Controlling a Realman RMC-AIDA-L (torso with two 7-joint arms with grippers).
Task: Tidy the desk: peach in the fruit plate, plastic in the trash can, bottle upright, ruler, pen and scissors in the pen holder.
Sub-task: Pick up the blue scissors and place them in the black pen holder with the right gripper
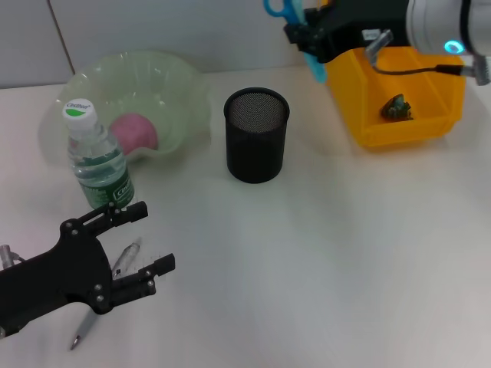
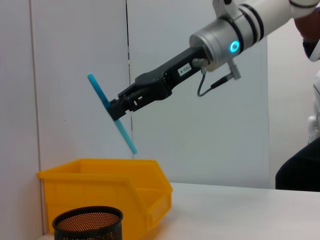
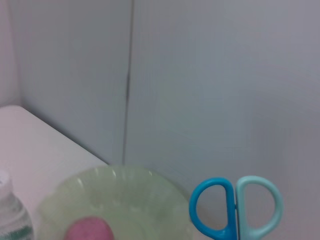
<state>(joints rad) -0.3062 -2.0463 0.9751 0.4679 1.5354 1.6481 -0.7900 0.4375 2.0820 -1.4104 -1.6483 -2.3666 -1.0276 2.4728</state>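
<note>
The scissors (image 1: 295, 23) are pinched by the right gripper (image 1: 307, 38) at the frame's upper right — blades angled downward, the pen holder (image 1: 256, 135) lying lower left of them.

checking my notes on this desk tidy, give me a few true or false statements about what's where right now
1. The right tool holds the scissors in the air. True.
2. The peach lies on the bare table. False: it sits in the fruit plate.
3. The bottle stands upright. True.
4. The pen is in the pen holder. False: it lies on the table under the open left tool.
</note>
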